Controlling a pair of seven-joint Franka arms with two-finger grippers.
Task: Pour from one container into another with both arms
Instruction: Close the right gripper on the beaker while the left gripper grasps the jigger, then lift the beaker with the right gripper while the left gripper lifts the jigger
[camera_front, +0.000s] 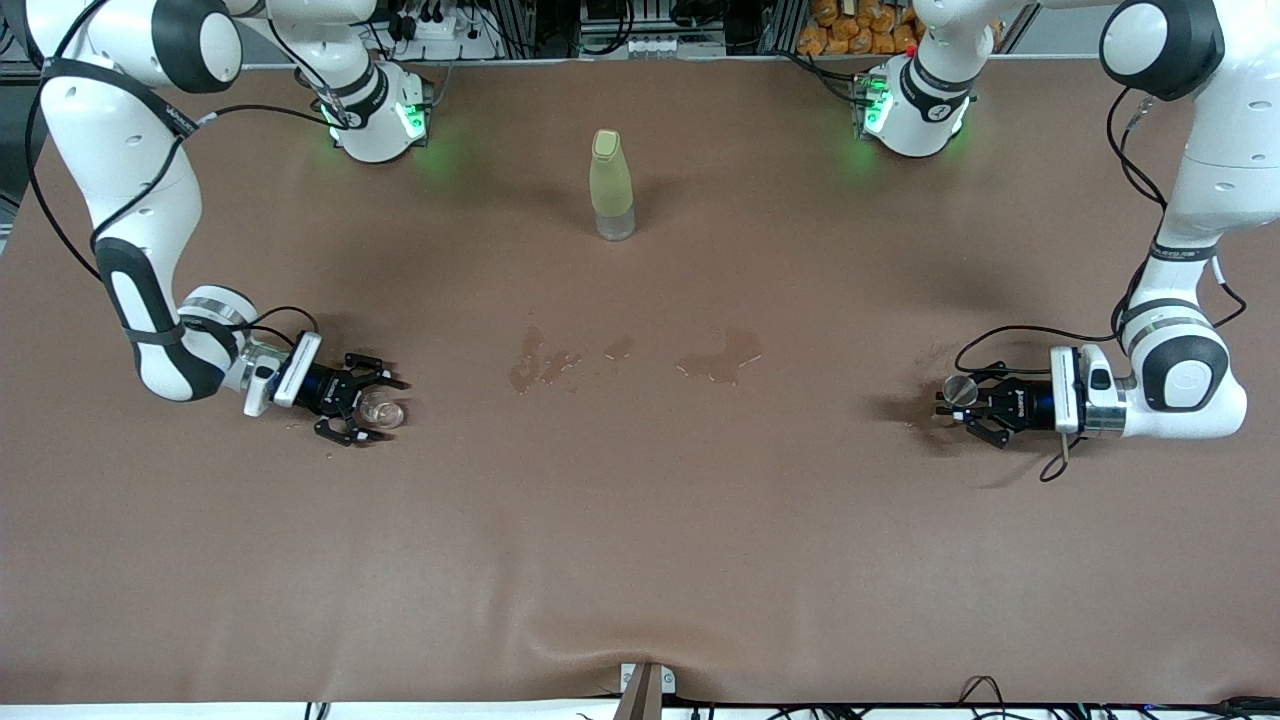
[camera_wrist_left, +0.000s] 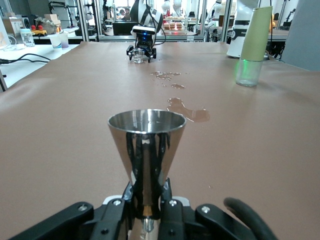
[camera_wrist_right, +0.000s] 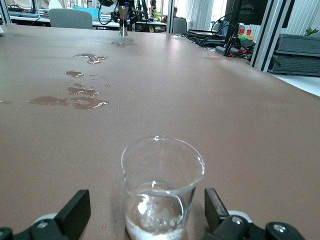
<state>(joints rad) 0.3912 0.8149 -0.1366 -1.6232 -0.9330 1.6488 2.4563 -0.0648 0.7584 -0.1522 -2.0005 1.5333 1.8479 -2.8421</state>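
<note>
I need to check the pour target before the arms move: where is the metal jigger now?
The metal jigger stands upright at the left arm's end of the table, its waist between the fingers of the left gripper, with the puddles toward the table's middle.

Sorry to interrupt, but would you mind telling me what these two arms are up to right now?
It's a two-arm pouring setup. The left gripper is shut on the metal jigger, upright at its end of the table. The right gripper sits open around the glass cup, which stands on the table with a little liquid inside. Spilled puddles lie between them, and a yellow-green bottle stands nearer the bases.
</note>
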